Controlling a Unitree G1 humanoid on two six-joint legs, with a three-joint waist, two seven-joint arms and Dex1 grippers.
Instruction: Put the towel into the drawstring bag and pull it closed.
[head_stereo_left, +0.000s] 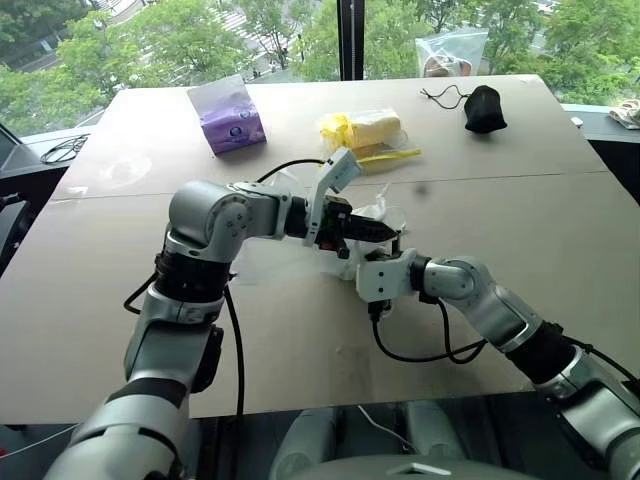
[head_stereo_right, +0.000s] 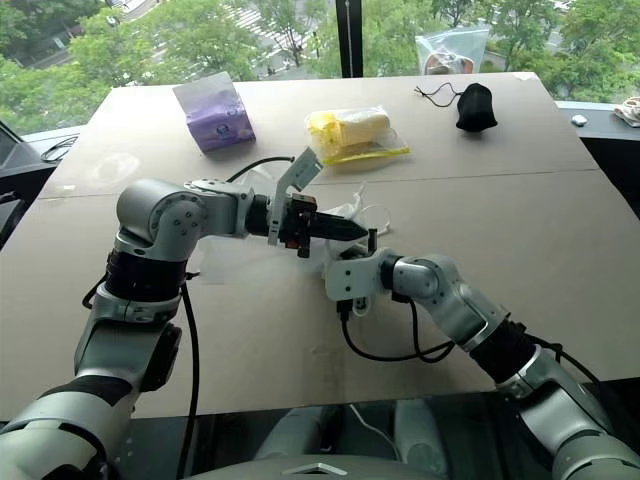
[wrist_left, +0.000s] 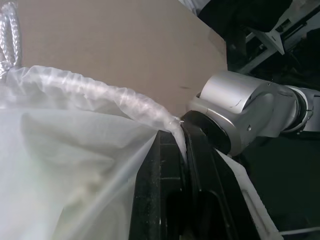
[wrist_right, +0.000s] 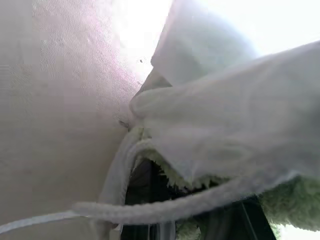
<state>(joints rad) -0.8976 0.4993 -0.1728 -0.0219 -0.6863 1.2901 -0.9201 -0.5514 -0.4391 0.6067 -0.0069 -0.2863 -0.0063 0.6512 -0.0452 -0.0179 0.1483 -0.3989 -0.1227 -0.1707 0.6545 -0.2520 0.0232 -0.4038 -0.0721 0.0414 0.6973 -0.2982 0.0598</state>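
Observation:
The white, half-transparent drawstring bag (wrist_left: 75, 165) (head_stereo_left: 265, 262) lies mid-table, partly hidden under my left forearm. Its gathered mouth hem is pinched by my left gripper (head_stereo_left: 383, 232), which is shut on it and lifts it off the brown table (head_stereo_left: 540, 200). Just below and in front, my right gripper (head_stereo_left: 398, 242) points into the bag's mouth. In the right wrist view, the pale green fluffy towel (wrist_right: 295, 200) bunches over the dark fingers (wrist_right: 145, 192), which look shut on it. The bag's fabric drapes over the towel, and a white cord (wrist_right: 175, 210) crosses in front.
At the back of the table are a purple pack (head_stereo_left: 230, 115), a yellow bundle in clear plastic (head_stereo_left: 365, 130) and a small black pouch (head_stereo_left: 484, 108) with a cord. A clear plastic bag (head_stereo_left: 450, 50) stands at the far edge by the window. Black cables trail from both wrists.

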